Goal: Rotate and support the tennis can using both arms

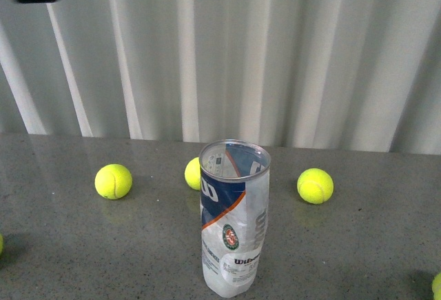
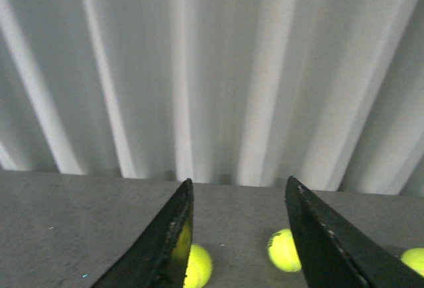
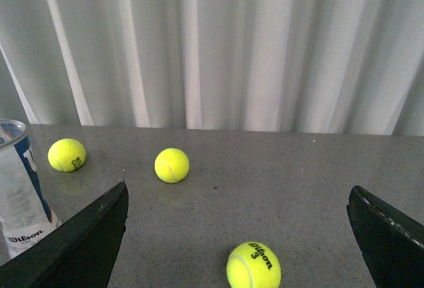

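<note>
Standing upright and open-topped at the near middle of the grey table point(image 1: 55, 258), the tennis can point(image 1: 233, 217) waits untouched among loose balls, while both grippers point(image 2: 238, 198) point(image 3: 238, 198) hang spread wide, empty

Clear plastic tennis can point(image 1: 233, 221) with its silver metal rim shows a white label cut by a navy panel and an orange stripe, a round green-red logo below. Behind the can, pale grey-white pleated curtain point(image 1: 275, 52), striped in light and shadow. Around the can, fuzzy yellow-green tennis balls point(image 1: 113, 181) on the speckled grey stone tabletop point(image 1: 358, 245). Black fingers point(image 3: 86, 241) on the right gripper point(image 3: 238, 235), black also the left gripper point(image 2: 238, 235).
</note>
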You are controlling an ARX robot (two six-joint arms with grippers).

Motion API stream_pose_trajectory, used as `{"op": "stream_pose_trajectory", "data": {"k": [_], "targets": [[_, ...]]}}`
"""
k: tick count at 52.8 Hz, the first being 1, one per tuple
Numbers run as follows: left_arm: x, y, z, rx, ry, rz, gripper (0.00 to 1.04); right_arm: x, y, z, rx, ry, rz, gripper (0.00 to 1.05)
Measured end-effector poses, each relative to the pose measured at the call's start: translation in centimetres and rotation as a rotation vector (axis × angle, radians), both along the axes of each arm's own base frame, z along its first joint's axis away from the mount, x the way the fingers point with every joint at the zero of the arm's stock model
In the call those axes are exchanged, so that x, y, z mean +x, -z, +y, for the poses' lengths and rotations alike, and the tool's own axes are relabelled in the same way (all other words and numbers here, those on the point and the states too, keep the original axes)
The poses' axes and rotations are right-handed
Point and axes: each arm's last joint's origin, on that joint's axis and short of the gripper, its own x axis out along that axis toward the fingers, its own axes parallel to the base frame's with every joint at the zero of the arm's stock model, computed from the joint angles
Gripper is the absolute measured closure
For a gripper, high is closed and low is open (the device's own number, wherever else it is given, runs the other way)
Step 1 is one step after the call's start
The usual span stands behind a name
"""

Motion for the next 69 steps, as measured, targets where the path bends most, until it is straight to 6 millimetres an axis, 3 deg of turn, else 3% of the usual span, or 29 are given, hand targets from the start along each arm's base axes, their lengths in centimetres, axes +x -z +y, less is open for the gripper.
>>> {"op": "stream_pose_trajectory", "data": {"k": [5,11,39,69], "targets": [[-2.6,3.1,2.1,0.014,-0.013,0.026,0.82,0.0,0.0,0.0,0.000,-0.003,0.000,0.07],[-4.6,5.3,3.1,0.023,0.012,0.047,1.01,0.0,0.0,0.0,0.000,-0.002,0.000,0.07],[-10.8,9.3,6.5,0.027,0.013,0.040,1.01,0.0,0.0,0.0,0.000,-0.002,0.000,0.07],[-13.9,10.8,7.2,0.028,-0.004,0.014,1.01,0.0,0.0,0.0,0.000,-0.002,0.000,0.07]]}}
